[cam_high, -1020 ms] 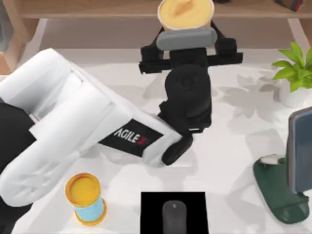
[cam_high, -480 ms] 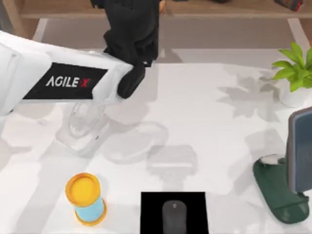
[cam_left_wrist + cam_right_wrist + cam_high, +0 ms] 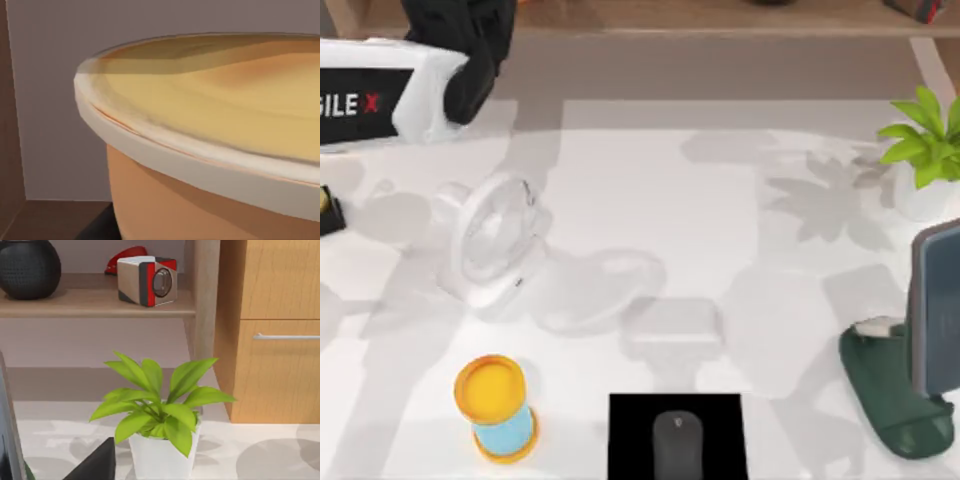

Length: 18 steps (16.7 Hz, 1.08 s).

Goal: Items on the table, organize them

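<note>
**Cut off at the edges**

The left arm [image 3: 390,95] runs out of the top view's upper left corner, its lettering clipped. The drink cup [image 3: 210,150] overflows the left wrist view, its base and far side out of frame. At the top view's bottom edge the mouse [image 3: 677,445] and its black mat [image 3: 625,440] are cropped. The plant [image 3: 925,150] and grey-blue slab [image 3: 935,300] are cut by the right edge.

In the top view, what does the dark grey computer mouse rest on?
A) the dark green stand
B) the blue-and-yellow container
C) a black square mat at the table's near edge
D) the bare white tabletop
C: the computer mouse lies centred on the black mat, apart from the green stand and the blue-and-yellow container.
</note>
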### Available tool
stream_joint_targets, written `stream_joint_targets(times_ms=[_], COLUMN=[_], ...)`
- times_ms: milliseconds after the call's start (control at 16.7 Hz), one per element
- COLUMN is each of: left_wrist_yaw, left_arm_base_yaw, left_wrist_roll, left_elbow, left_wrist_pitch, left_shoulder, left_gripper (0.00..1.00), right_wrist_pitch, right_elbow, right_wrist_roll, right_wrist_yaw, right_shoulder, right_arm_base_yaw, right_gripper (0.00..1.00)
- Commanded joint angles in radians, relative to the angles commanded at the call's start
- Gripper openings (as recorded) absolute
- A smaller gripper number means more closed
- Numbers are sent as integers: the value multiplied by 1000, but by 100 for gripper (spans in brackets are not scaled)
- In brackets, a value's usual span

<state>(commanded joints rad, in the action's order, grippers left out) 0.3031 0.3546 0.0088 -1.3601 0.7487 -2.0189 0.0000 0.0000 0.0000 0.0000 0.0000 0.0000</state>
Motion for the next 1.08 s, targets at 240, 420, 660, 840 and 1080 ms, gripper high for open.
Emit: stream_joint_targets(times_ms=[240, 420, 660, 840, 1080], left_wrist_yaw=[-66, -80, -78, -79, -80], left_arm_base_yaw=[-68, -78, -73, -76, -78], left_wrist_roll=[-1, -2, 0, -1, -2], left_elbow=[-13, -12, -10, -13, -12], left_wrist_pitch=[-75, -92, -90, -91, -92], left_shoulder=[4, -1, 0, -2, -1], left_gripper=[0, 0, 0, 0, 0], right_wrist_pitch=[0, 0, 0, 0, 0], right_elbow=[0, 0, 0, 0, 0], right_wrist_roll=[0, 0, 0, 0, 0], right_wrist_yaw=[0, 0, 0, 0, 0], right_shoulder=[0, 0, 0, 0, 0], right_arm_base_yaw=[0, 0, 0, 0, 0], right_gripper=[100, 100, 100, 100, 100])
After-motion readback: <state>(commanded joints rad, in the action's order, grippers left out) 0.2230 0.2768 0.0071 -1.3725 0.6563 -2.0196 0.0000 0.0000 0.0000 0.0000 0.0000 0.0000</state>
